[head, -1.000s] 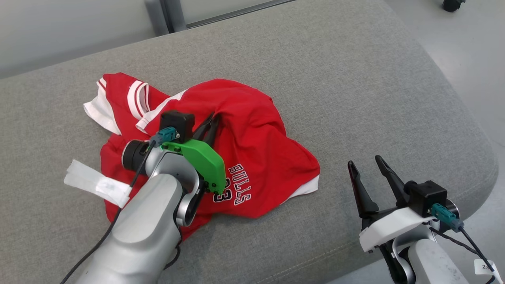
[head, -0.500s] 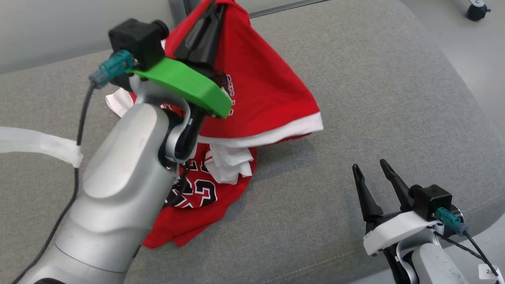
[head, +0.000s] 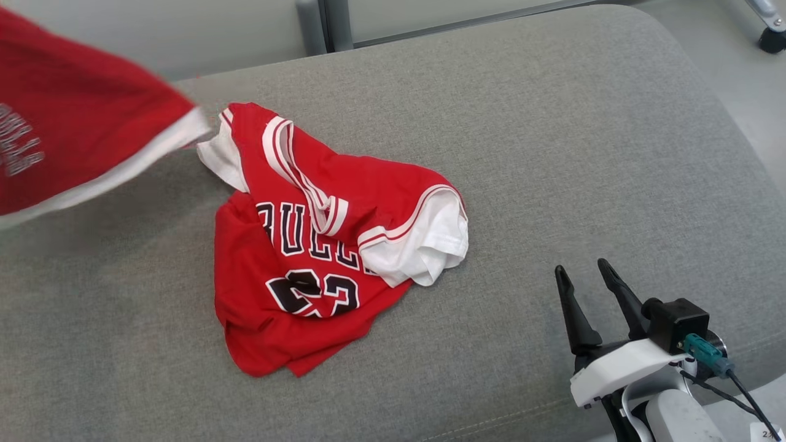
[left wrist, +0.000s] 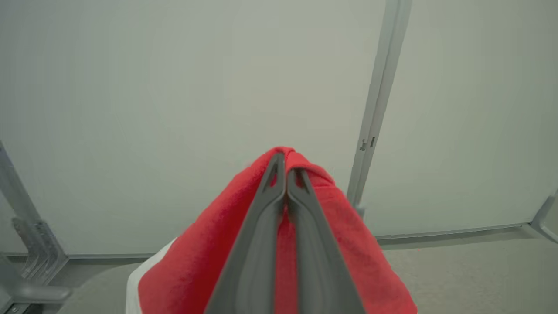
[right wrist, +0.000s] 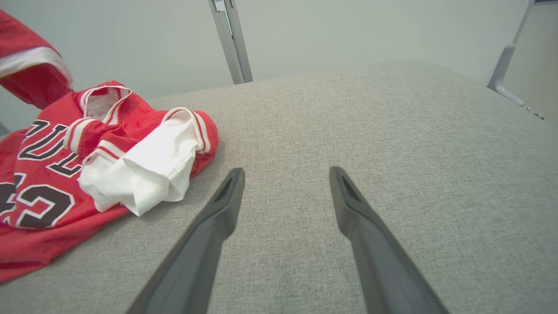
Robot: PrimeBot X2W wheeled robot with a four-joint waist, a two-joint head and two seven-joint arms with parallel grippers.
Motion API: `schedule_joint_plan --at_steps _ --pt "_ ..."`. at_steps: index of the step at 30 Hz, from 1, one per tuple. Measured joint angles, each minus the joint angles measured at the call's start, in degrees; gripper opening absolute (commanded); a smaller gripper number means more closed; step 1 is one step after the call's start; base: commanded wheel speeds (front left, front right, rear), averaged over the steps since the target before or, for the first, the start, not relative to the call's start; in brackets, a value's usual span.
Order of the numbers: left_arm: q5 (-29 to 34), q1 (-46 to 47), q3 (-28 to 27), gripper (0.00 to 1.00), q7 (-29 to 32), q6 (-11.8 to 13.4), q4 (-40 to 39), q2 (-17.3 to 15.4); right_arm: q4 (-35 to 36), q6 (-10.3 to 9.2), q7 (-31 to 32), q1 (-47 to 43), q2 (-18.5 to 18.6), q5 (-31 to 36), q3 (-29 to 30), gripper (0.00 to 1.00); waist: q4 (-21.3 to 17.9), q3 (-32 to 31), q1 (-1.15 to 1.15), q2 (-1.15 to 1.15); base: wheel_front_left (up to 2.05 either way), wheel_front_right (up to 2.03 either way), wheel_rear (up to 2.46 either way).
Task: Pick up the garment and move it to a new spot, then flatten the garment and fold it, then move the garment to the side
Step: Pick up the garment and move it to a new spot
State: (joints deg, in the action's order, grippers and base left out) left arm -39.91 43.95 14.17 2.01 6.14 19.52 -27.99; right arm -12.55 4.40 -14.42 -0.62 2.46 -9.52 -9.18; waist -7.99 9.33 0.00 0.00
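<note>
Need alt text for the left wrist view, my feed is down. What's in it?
The left end effector is closed on a peak of the red garment, which drapes down either side of its dark fingers, with a white edge at the lower left. Behind are pale wall panels and a grey upright post.

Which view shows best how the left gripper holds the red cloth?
Left wrist view: the left gripper is shut on the red cloth. The head view shows a blurred lifted part; the right wrist view, a corner.
</note>
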Motion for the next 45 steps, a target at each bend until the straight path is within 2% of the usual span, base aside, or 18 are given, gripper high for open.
schedule_joint_plan --at_steps 2,9,12,21,22,23,24,25,26,32,36,41,45 --pt "-0.4 -1.4 -2.1 0.0 1.8 0.1 2.2 -3.8 0.5 0.03 0.0 0.2 -0.1 0.0 -0.2 1.0 0.2 0.4 0.0 0.0 0.0 0.0 0.0" --pt "-1.8 -8.2 -9.0 0.0 5.8 0.6 13.0 -13.9 1.5 0.07 0.0 1.5 -0.1 -0.1 -1.1 1.0 0.3 2.6 0.0 0.0 0.0 0.0 0.0" --pt "-2.4 -10.5 -10.4 0.0 6.6 0.7 15.9 -14.5 1.5 0.03 0.0 1.5 -0.1 -0.2 -0.8 1.0 0.3 3.4 0.0 0.0 0.0 0.0 0.0" --pt "-5.6 -17.3 -12.7 0.01 7.4 0.7 23.6 -11.7 1.4 0.04 0.0 2.3 -0.1 -0.3 -1.3 1.0 0.7 4.9 0.0 0.0 0.0 0.0 0.0" --pt "-5.7 -17.6 -13.0 0.15 7.3 0.8 24.0 -11.4 1.4 0.05 0.0 2.7 -0.1 -0.3 -1.3 1.0 0.7 4.9 0.0 0.0 0.0 0.0 0.0" --pt "-5.7 -17.9 -13.3 0.36 7.1 0.8 24.2 -11.0 1.4 0.05 0.0 2.9 -0.1 -0.3 -1.3 1.0 0.7 4.9 0.0 0.0 0.0 0.0 0.0" --pt "-5.8 -17.9 -13.7 0.68 6.7 0.8 24.3 -10.8 1.4 0.05 0.0 3.0 -0.1 -0.3 -1.2 1.0 0.7 5.0 0.0 0.0 0.0 0.0 0.0" --pt "-5.8 -17.9 -13.7 0.88 6.7 0.8 24.3 -10.8 1.4 0.05 0.0 3.0 -0.1 -0.3 -1.2 1.0 0.7 5.0 0.0 0.0 0.0 0.0 0.0" --pt "-5.8 -17.8 -13.7 1.0 6.4 0.8 24.3 -10.7 1.4 0.05 0.0 3.0 -0.1 -0.3 -1.0 1.0 0.8 4.9 0.0 0.0 0.0 0.0 0.0" --pt "-5.8 -17.8 -13.2 1.0 8.1 0.9 24.6 -10.8 0.8 0.12 0.0 3.0 -0.1 -0.1 -0.8 1.0 1.3 4.1 0.0 0.0 0.0 0.0 0.0" --pt "-5.0 -17.8 -11.3 1.0 8.4 0.7 21.9 -11.3 0.9 0.13 0.0 3.0 -0.1 -0.1 -0.7 1.0 1.7 3.2 0.0 0.0 0.0 0.0 0.0" --pt "-2.7 -16.1 -10.5 1.0 5.1 -0.1 15.5 -13.0 1.7 0.45 0.0 3.1 0.0 -0.6 -2.4 1.0 2.8 2.1 0.0 0.0 0.0 0.0 0.0" --pt "-2.3 -15.0 -10.5 1.0 2.7 -0.2 11.1 -12.3 1.4 0.81 0.0 4.7 0.0 -0.5 -4.7 1.0 3.9 1.5 0.0 0.0 0.0 0.0 0.0"
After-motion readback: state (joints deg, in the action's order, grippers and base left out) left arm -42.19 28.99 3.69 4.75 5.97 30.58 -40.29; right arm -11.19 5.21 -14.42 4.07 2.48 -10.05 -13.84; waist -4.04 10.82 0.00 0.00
